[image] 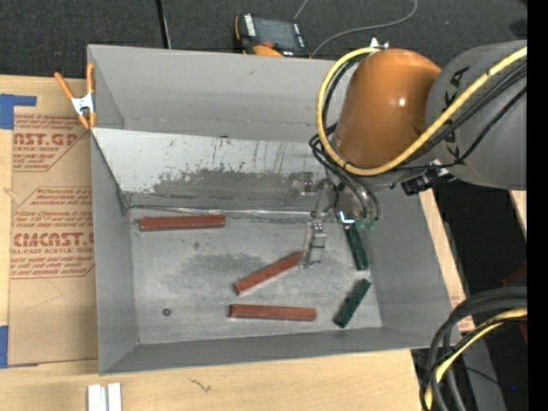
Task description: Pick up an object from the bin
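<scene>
My gripper [314,253] reaches down under the orange cover in the right half of the bin. Its tip stands at the upper right end of a red-brown flat stick [265,276] that lies slanted on the bin floor. Whether it touches the stick I cannot tell. Just to the right of the gripper lies a dark green stick [356,249], partly hidden under the wrist. A second dark green stick [352,303] lies slanted near the bin's right front corner.
Another red-brown stick [272,313] lies flat near the front wall. A third red-brown stick [182,223] rests at the back left, along the foot of the sloped rear wall. The arm and its cables cover the bin's back right.
</scene>
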{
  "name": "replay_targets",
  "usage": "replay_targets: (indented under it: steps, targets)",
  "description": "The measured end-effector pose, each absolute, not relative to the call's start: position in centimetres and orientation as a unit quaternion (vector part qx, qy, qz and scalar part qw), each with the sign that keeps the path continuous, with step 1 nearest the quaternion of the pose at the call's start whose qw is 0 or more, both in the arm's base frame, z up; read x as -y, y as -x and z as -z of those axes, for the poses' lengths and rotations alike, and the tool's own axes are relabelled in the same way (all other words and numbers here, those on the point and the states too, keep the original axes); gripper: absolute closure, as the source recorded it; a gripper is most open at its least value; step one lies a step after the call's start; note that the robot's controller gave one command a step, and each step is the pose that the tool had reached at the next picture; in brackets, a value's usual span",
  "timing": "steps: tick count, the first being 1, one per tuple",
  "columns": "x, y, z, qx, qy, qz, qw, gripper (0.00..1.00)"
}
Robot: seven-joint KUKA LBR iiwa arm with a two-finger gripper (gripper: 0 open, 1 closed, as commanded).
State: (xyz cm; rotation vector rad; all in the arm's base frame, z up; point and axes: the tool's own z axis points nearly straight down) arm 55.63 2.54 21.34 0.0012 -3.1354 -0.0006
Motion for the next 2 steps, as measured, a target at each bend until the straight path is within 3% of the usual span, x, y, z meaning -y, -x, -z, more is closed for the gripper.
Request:
replay_targets:
  steps: [1,2]
  targets:
    - [-3.69,-55.03,-6.59,0.999,-0.047,0.000,0.003,0.00]
    - [-3.69,-55.28,-7.13,0.999,-0.046,0.000,-0.001,1.00]
